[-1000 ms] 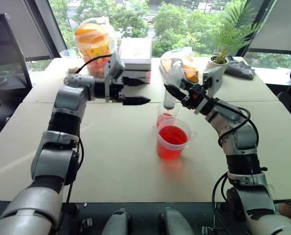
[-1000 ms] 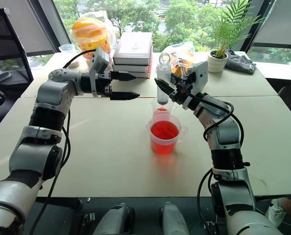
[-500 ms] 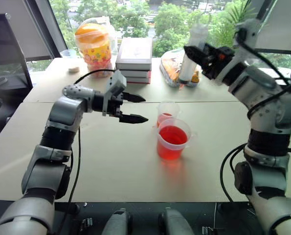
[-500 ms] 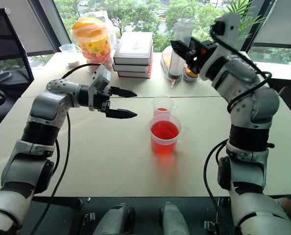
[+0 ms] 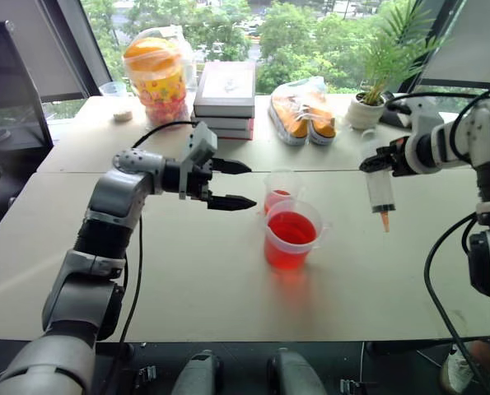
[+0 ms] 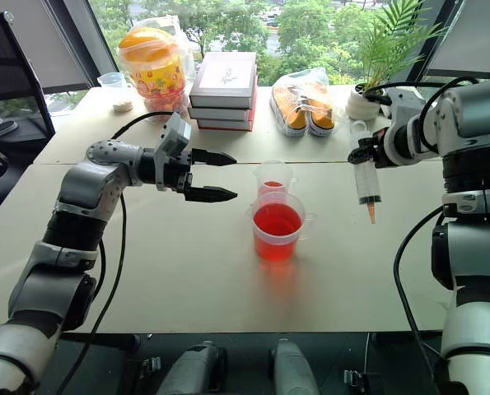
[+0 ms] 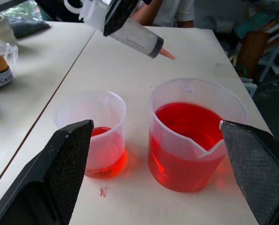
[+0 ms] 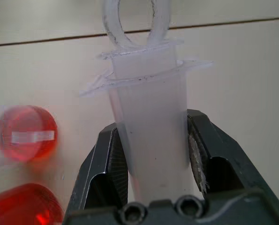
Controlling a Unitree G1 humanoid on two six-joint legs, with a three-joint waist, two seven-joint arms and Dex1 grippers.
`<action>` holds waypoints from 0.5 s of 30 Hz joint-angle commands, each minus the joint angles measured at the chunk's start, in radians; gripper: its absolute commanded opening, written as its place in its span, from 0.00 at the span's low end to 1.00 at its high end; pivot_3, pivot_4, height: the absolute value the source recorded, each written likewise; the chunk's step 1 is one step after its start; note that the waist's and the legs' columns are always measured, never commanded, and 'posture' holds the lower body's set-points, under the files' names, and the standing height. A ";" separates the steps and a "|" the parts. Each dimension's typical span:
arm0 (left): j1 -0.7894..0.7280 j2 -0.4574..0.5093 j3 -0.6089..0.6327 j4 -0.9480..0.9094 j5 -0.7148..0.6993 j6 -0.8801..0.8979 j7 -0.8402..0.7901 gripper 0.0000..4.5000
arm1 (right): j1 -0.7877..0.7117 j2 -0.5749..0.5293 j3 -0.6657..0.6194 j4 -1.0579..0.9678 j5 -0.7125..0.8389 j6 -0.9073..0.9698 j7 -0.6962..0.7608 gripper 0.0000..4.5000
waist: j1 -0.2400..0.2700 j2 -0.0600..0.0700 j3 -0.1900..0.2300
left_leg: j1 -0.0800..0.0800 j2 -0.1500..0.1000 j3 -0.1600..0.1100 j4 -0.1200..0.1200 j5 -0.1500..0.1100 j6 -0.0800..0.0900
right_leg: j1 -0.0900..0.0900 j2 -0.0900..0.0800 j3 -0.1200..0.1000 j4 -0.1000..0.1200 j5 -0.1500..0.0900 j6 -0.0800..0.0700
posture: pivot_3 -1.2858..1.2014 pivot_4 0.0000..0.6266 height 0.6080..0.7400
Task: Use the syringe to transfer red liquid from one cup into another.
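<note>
Head views: the right pincer [image 6: 368, 151] is clamped on the syringe [image 6: 366, 183], hung tip-down over the bench [image 6: 187, 271], well right of the handled cup [image 6: 277, 226] of red liquid [image 6: 277, 219]. The smaller cup [image 6: 273, 176] stands just behind it.

Left wrist view: the left pincer [image 7: 153, 154] gapes wide, facing both cups.

Right wrist view: black fingers [image 8: 202, 150] squeeze the syringe barrel.

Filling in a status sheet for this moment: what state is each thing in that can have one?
syringe: held upright in the air, tip down, plunger pushed in
larger cup: upright, more than half full of red liquid
smaller cup: upright, shallow red liquid at the bottom
left gripper: open, holding nothing
right gripper: shut on the syringe barrel
</note>
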 commanded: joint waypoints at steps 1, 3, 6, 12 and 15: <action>-0.004 0.018 0.031 -0.064 -0.027 0.002 0.015 0.99 | 0.013 -0.016 0.140 0.040 -0.054 -0.037 0.120 0.32 | 0.000 0.000 0.000 | -0.002 0.000 0.000 0.001 0.000 0.000 | -0.002 0.000 0.000 0.001 0.000 0.000 | 0.52 0.24 1.00; 0.001 0.024 0.033 -0.079 -0.034 0.009 0.023 0.99 | 0.031 0.000 0.147 0.085 -0.079 -0.085 0.151 0.32 | 0.000 0.000 0.000 | -0.003 0.000 0.000 0.002 0.000 0.000 | -0.003 0.000 0.000 0.002 0.000 0.000 | 0.52 0.24 1.00; 0.014 0.032 0.033 -0.105 -0.045 0.022 0.036 0.99 | 0.045 0.039 0.123 0.186 -0.128 -0.167 0.148 0.32 | 0.000 0.000 0.000 | -0.005 0.000 0.000 0.003 0.000 0.000 | -0.005 0.000 0.000 0.003 0.000 0.000 | 0.52 0.24 1.00; 0.024 0.040 0.037 -0.136 -0.075 0.062 0.055 1.00 | 0.055 0.052 0.085 0.235 -0.180 -0.230 0.188 0.85 | 0.003 0.000 0.000 | -0.006 0.000 0.000 0.003 0.000 0.000 | -0.006 0.000 0.000 0.003 0.000 0.000 | 0.52 0.24 1.00; 0.027 0.045 0.035 -0.144 -0.086 0.069 0.057 1.00 | 0.064 0.017 0.046 0.155 -0.175 -0.199 0.208 0.98 | 0.004 0.000 0.000 | -0.006 0.000 0.000 0.003 0.000 0.000 | -0.006 0.000 0.000 0.003 0.000 0.000 | 0.52 0.24 1.00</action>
